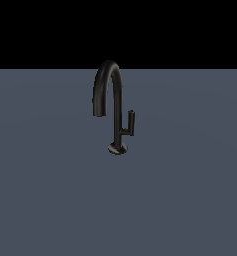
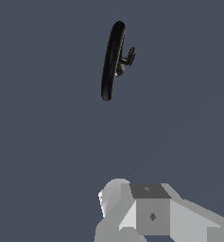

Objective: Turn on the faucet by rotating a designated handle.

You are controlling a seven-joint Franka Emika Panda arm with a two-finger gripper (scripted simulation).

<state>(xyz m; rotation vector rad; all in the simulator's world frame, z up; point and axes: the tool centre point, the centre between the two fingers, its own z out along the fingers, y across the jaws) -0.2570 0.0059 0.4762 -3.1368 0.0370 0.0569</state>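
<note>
A slim matte-black faucet [image 1: 118,107] stands upright on its small round base, near the middle of the exterior view. Its tall arched spout curves toward the exterior view's left. The handle [image 1: 131,121] is a short upright rod, joined to the stem by a small side arm on the exterior view's right. In the wrist view the faucet [image 2: 111,61] appears from above as a narrow dark arc, with the handle [image 2: 131,55] sticking out beside it. My gripper [image 2: 142,201] shows only as grey blocks at the frame's edge, well apart from the faucet. Its jaws cannot be made out.
The faucet stands on a flat grey-blue surface [image 1: 50,190] that fills the lower part of the exterior view. Above the surface's far edge there is only black background. The arm does not show in the exterior view.
</note>
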